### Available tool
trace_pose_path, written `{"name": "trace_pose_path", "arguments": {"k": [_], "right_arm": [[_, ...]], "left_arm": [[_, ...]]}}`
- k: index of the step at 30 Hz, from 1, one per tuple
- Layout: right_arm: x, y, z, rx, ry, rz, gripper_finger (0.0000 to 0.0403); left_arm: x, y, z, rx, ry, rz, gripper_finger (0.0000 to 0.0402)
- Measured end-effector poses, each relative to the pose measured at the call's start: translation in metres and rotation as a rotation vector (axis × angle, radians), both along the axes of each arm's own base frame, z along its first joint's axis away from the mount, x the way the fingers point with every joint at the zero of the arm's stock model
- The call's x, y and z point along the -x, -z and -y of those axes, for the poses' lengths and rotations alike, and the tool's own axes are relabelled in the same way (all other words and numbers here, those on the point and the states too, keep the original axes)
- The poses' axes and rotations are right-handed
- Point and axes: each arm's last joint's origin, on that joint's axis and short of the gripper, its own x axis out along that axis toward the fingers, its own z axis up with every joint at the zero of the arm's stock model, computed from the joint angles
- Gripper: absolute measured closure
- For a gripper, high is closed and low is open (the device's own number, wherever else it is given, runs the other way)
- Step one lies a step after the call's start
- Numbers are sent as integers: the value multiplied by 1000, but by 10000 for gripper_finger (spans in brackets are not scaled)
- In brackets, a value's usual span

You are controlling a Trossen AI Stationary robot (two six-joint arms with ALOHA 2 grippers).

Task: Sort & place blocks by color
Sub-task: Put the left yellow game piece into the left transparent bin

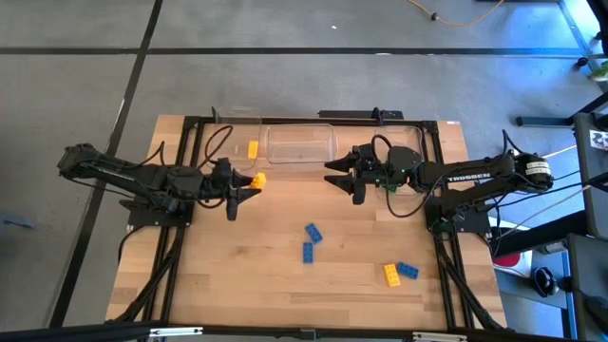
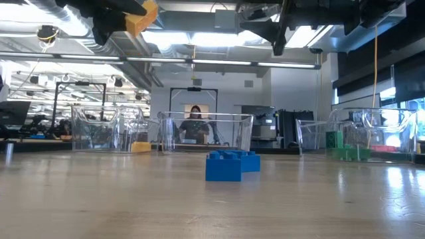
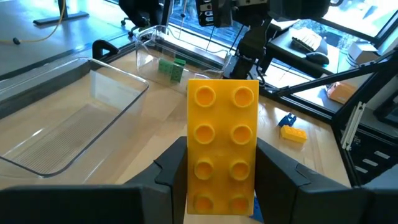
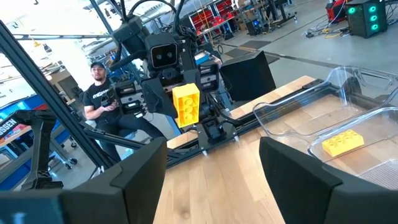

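Yellow brick point(image 1: 256, 180) clamped in the left tool point(image 1: 249, 183), aloft just at five o'clock of the left bin point(image 1: 220, 131) holding its match point(image 1: 253, 149), awaits carry and release; the right tool point(image 1: 339, 176) hovers open, empty.

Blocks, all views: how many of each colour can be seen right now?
Yellow blocks: 3, including one held in the left gripper
Blue blocks: 3
Green blocks: at least 2, bunched together, exact count unclear
Total: at least 8
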Motion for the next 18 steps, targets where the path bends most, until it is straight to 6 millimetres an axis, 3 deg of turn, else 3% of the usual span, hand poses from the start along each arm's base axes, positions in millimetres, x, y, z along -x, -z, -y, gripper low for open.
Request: {"name": "trace_pose_path", "arguments": {"k": [18], "right_arm": [[0, 0, 0, -5, 0, 1, 144]], "left_arm": [[0, -1, 0, -7, 4, 9, 273]]}}
